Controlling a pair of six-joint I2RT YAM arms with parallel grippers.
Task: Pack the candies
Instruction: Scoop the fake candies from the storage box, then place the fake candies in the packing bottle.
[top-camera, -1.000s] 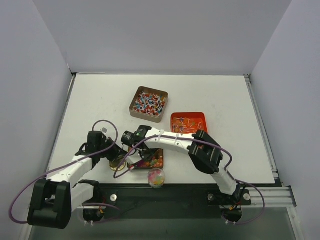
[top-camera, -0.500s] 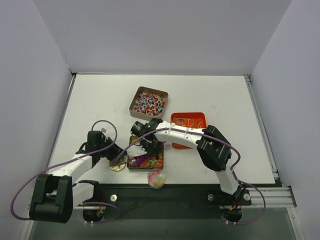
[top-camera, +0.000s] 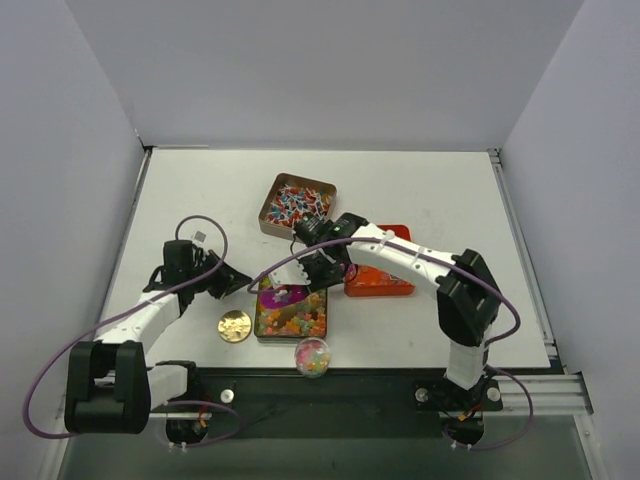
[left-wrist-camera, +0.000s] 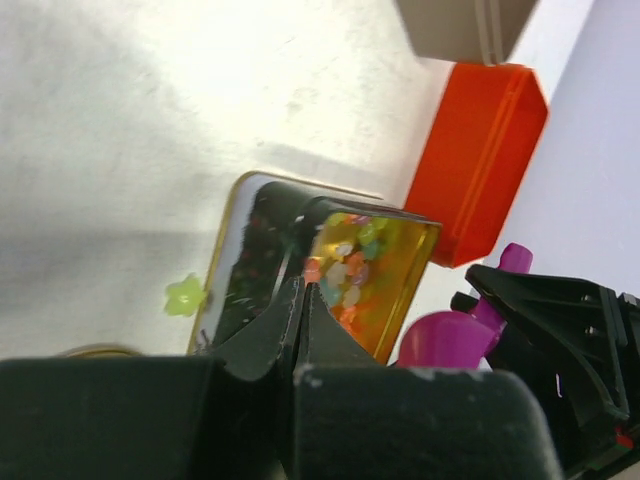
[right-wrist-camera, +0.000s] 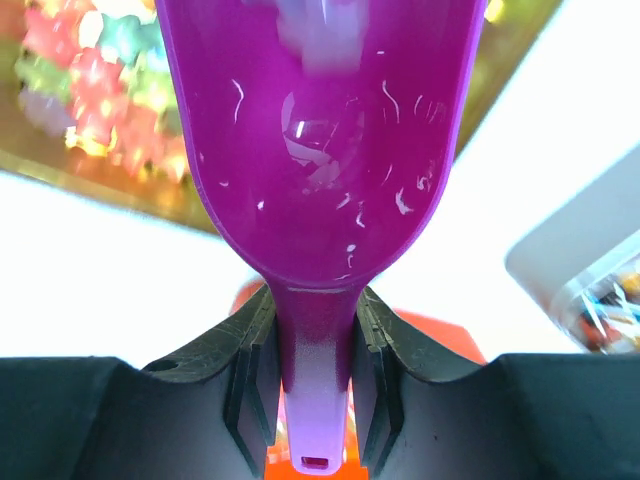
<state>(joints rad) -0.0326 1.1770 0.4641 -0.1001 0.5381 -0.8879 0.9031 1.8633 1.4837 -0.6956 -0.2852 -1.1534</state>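
While the right tool (right-wrist-camera: 315, 385) is clamped on the handle of the purple scoop (right-wrist-camera: 320, 150), the scoop's bowl hangs over the left part of a gold-rimmed tin (top-camera: 257, 322) that sits close to the near edge of the counter (top-camera: 440, 190), about midway along it. That tin is full of candies (top-camera: 300, 318) in yellow, orange, green and pink.

Left of the tin, the left tool (top-camera: 228, 281) hangs over bare counter with its fingers pressed together and nothing between them. In its own wrist view the fingertips meet in front of the tin's left wall, and one small green candy (left-wrist-camera: 185, 295) lies loose on the counter just beside that wall.

A round gold lid (top-camera: 235, 325) lies flat just left of the tin, toward the near edge. A small round container (top-camera: 327, 357) packed with mixed sweets stands at the near edge, just in front of the tin.

Two more holders stand farther in. A tan square tin (top-camera: 270, 215) sits near the middle of the counter, filled with red, blue and white wrapped pieces (top-camera: 298, 205). An orange tray (top-camera: 380, 289) lies to the right of the gold-rimmed tin, its contents partly hidden by the right arm.
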